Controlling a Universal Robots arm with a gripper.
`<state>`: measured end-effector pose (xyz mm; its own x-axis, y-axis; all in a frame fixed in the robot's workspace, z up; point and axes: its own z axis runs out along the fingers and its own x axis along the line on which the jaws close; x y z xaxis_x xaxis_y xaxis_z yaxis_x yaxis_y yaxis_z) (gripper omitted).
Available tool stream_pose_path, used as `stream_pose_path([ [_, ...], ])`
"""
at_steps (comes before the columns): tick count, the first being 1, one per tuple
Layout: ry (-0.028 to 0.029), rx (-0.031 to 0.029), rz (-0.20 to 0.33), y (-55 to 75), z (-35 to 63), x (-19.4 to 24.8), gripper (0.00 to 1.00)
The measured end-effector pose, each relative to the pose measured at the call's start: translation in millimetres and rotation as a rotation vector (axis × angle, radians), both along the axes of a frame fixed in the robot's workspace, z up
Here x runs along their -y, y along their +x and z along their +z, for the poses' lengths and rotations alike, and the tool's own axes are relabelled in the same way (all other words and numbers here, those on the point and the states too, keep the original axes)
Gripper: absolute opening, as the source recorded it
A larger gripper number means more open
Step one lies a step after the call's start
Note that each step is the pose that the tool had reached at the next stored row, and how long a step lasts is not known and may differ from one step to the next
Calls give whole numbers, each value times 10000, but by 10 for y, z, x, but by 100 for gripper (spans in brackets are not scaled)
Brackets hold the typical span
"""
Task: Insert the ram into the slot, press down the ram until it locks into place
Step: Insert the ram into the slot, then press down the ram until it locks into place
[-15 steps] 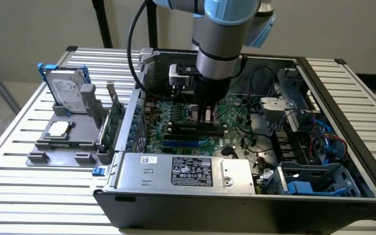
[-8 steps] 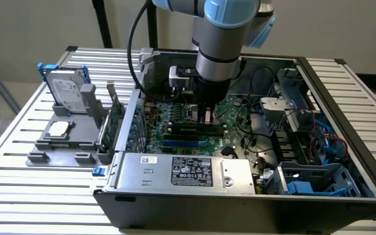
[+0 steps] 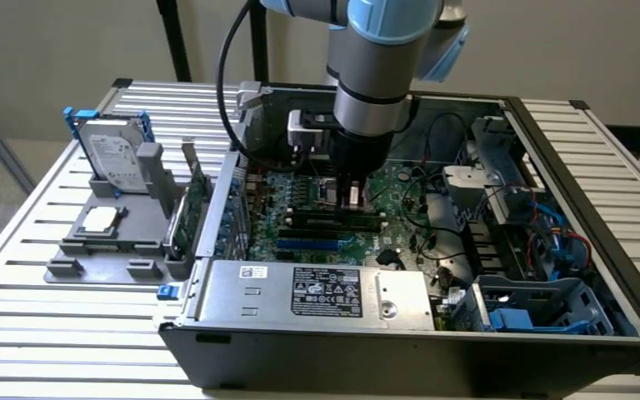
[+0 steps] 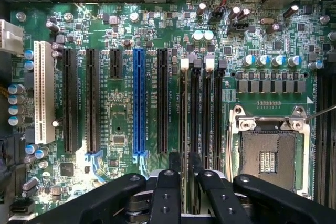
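Note:
My gripper [image 4: 184, 162] hangs low over the motherboard inside the open computer case, seen in the exterior view as gripper [image 3: 352, 198]. Its two black fingers [image 4: 175, 161] stand on either side of the ram [image 4: 184, 114], a thin green stick seen edge-on. The ram stands upright along the outermost slot [image 4: 184, 65] of the parallel black memory sockets, the one nearest the expansion sockets, which has a white end clip. The neighbouring sockets [image 4: 196, 108] hold nothing. In the exterior view the sockets [image 3: 326, 220] lie just below the gripper.
The silver processor socket [image 4: 270, 150] lies beside the memory sockets, a blue socket [image 4: 138, 103] and black expansion sockets on the other side. The power supply [image 3: 309, 287] fills the left and middle of the case front. Outside, on the exterior view's left, a grey fixture [image 3: 109, 237] holds a hard drive [image 3: 114, 154] and an expansion card [image 3: 194, 204].

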<state>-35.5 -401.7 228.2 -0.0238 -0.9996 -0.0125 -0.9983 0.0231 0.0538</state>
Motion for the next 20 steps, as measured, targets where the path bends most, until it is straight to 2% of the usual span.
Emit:
stream_pose_path([
  [6, 0, 0, 1, -3, 217, 0, 21],
  [7, 0, 0, 1, -3, 237, 0, 19],
  [8, 3, -2, 1, -4, 241, 0, 12],
  [10, 5, -5, 0, -4, 241, 0, 11],
  [20, 4, -6, 1, -4, 241, 0, 11],
])
